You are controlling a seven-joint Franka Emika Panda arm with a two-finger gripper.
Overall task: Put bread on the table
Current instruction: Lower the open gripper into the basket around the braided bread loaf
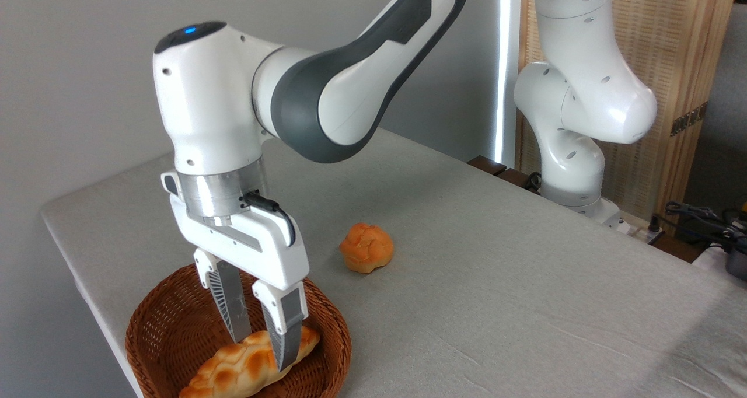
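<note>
The bread (pixel 233 369), a long braided golden loaf, lies inside the brown wicker basket (pixel 169 328) at the lower left. My gripper (pixel 261 352) has reached down into the basket and stands open, its two fingers straddling the right part of the loaf, one on each side. The front finger (pixel 286 334) overlaps the loaf's near side. Whether the fingers touch the loaf I cannot tell. The grey cloth table (pixel 496 304) stretches around the basket.
A small round orange bun (pixel 366 247) sits on the table just right of the basket. The arm's white base (pixel 572 170) stands at the table's far right edge. The table's left edge runs close beside the basket.
</note>
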